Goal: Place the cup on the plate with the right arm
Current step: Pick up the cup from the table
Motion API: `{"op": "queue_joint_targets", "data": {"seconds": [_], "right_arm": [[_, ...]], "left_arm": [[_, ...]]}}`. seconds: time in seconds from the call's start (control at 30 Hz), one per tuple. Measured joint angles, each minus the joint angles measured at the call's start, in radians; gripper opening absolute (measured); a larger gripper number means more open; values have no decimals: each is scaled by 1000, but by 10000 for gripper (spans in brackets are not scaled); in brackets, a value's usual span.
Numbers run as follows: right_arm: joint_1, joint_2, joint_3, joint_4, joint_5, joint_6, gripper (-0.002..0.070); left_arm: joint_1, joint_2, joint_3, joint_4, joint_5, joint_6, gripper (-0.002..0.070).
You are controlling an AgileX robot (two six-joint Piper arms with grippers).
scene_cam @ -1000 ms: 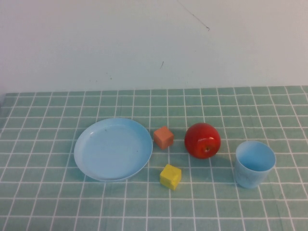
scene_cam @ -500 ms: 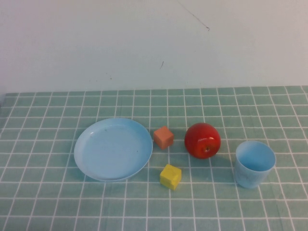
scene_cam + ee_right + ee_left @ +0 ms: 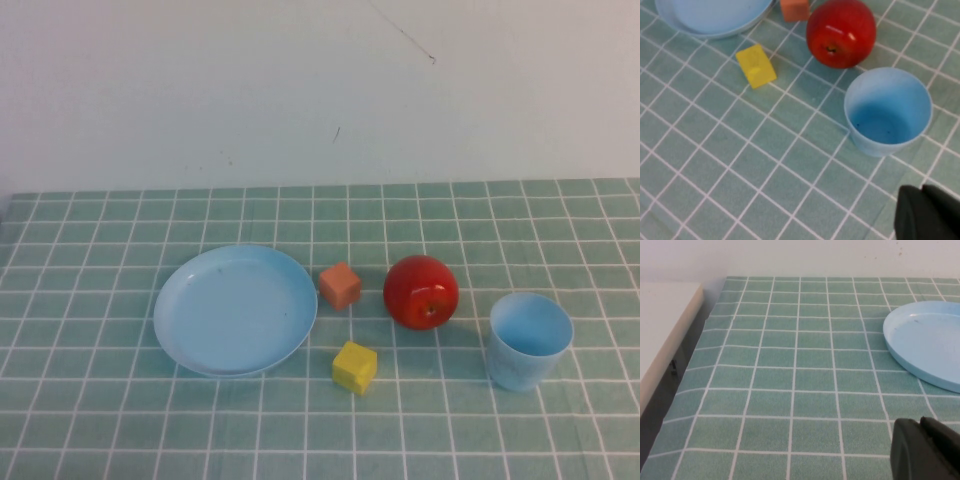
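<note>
The cup (image 3: 530, 341) stands upright right of the apple (image 3: 421, 291), plate (image 3: 236, 310) beyond, awaiting pickup. Right pincer (image 3: 930, 215) hovers near the cup, left pincer (image 3: 925, 450) near the plate; grip of either: closed, empty.

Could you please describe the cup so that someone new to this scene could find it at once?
On the green checked tablecloth, look past the wide blue plate and the red apple to the robot's far right. The cup stands there upright and empty: pale blue like the plate, but tall, with no handle.
</note>
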Motion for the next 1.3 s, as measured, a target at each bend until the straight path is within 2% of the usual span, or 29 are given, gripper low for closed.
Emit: {"op": "queue_joint_targets", "data": {"seconds": [0.3,0.4,0.63,0.73,0.87,0.97,1.3], "right_arm": [[5,399,-305,13,107,-14,-2],[36,492,-401,-64,114,55,-2],[190,647,-595,-361,185,241,0],[216,704,-644,-397,215,278,38],[218,763,-674,-413,242,307,187],[218,798,-676,-420,246,311,263],[218,921,-677,-417,197,315,294]], "left_arm": [[0,0,0,0,0,2,-2],[0,0,0,0,0,2,-2],[0,0,0,0,0,2,-2],[0,0,0,0,0,2,-2],[0,0,0,0,0,2,-2],[0,0,0,0,0,2,-2],[0,0,0,0,0,0,-3]]}}
